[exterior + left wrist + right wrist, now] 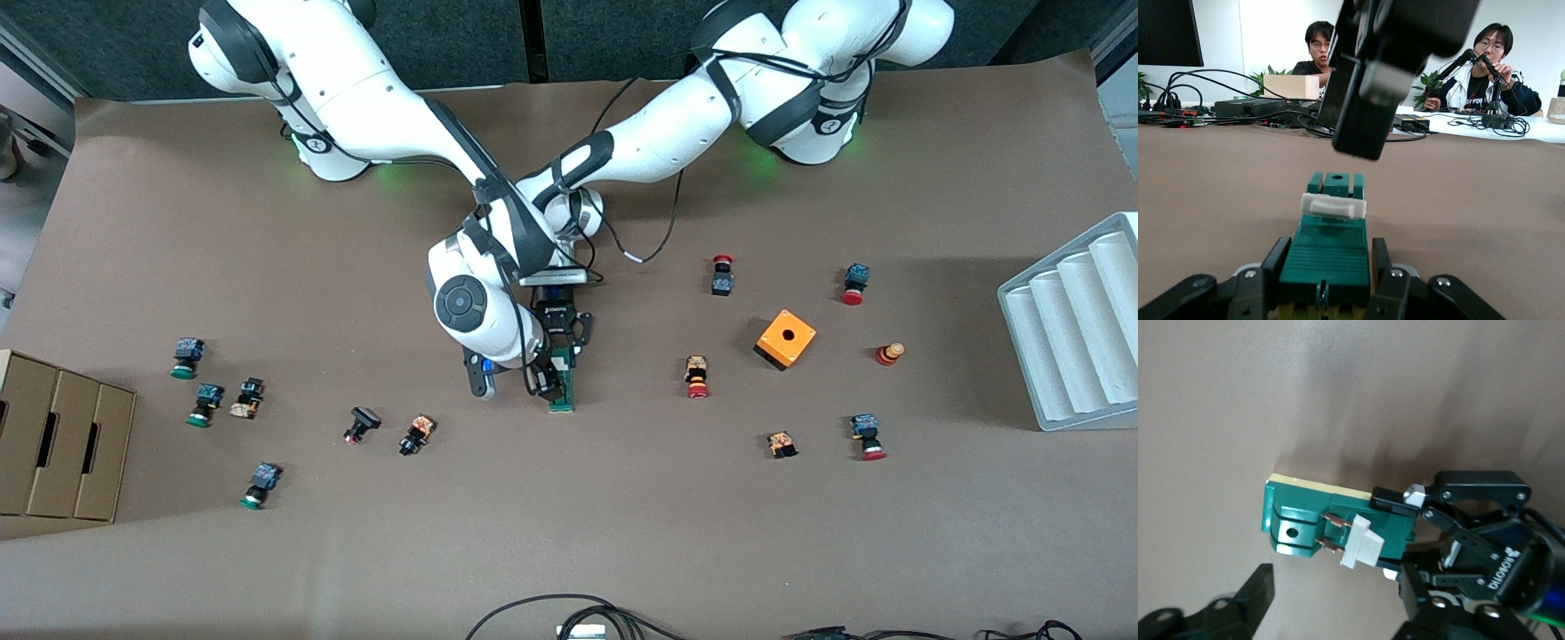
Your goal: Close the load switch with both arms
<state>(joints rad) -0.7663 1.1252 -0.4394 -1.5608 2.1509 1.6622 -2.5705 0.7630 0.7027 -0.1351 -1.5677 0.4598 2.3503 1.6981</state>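
At the middle of my front view the load switch [562, 384] lies on the brown table [569, 533], and my left gripper [564, 345] is clenched on the end of it nearer the robot bases, fingers [1271, 267] pressed to both green sides. Its white sliding piece [1333, 206] sits across the top. My right gripper [542, 378] hangs just above the switch, fingers spread, grasping nothing.
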